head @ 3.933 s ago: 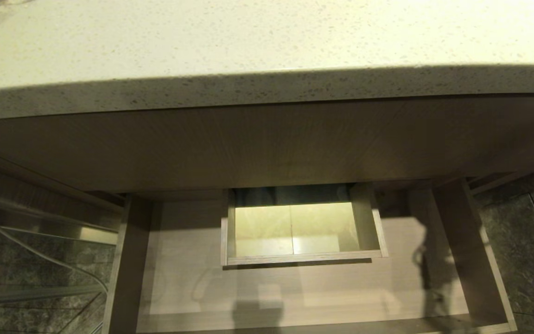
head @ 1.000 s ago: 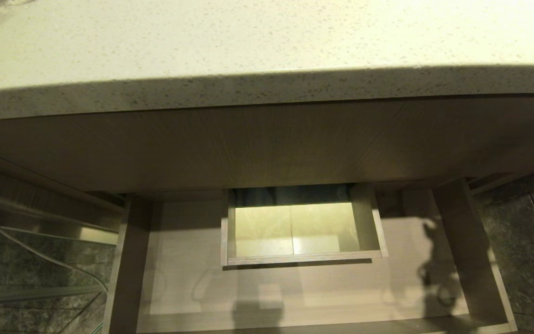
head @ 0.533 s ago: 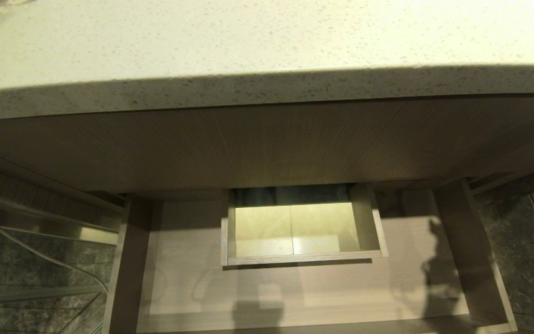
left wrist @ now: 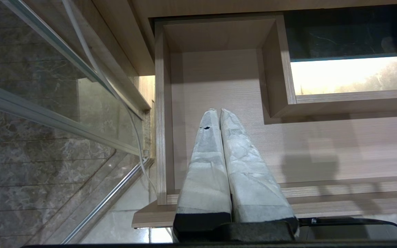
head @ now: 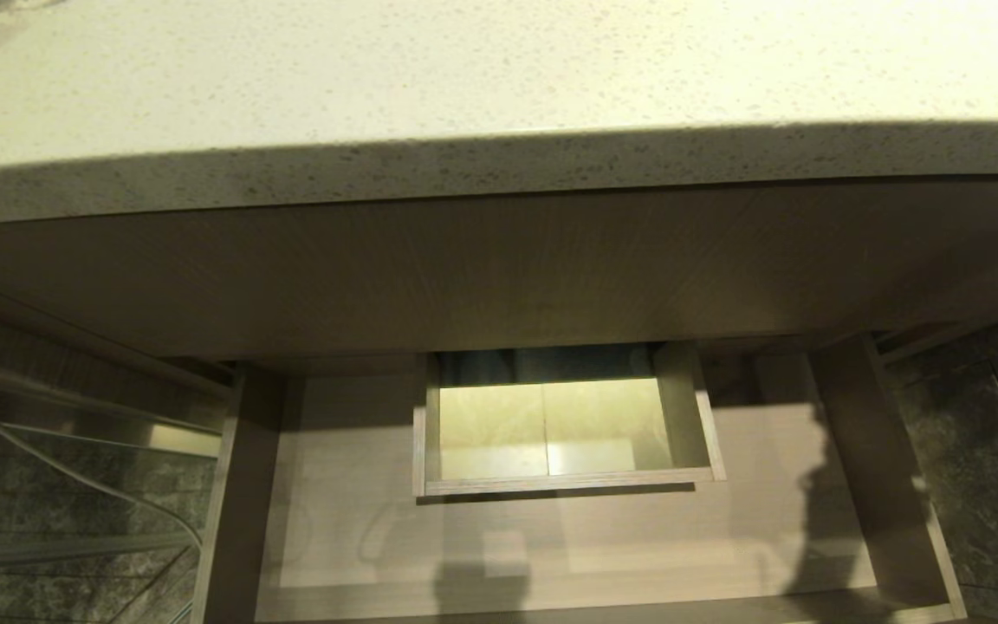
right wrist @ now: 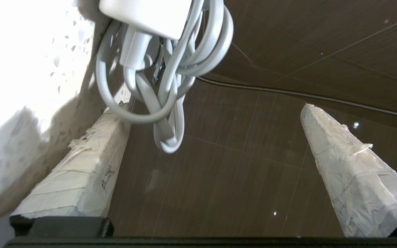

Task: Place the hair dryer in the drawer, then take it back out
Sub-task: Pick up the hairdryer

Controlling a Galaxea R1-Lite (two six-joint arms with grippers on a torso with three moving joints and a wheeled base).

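The drawer (head: 343,520) stands pulled out under the counter, with a walled cut-out (head: 564,485) in its floor; no hair dryer lies in it. In the right wrist view, part of the white hair dryer (right wrist: 143,13) and its coiled white cord (right wrist: 164,86) hang by the counter's edge. My right gripper (right wrist: 215,106) is open wide just below the coil, which dangles beside one fingertip (right wrist: 115,117), and nothing is held. My left gripper (left wrist: 218,111) is shut and empty above the left part of the drawer (left wrist: 219,86). Neither arm shows in the head view.
The speckled stone counter (head: 499,78) overhangs a tall wood-grain panel (head: 499,269). A glass panel with a metal rail (left wrist: 64,117) and a thin white cable stand left of the drawer. A metal hose (right wrist: 305,94) crosses the dark tiled surface behind the right gripper.
The arm's shadow on the right of the drawer's floor has slid further right. The drawer, the counter and the rest of the head view are unchanged.
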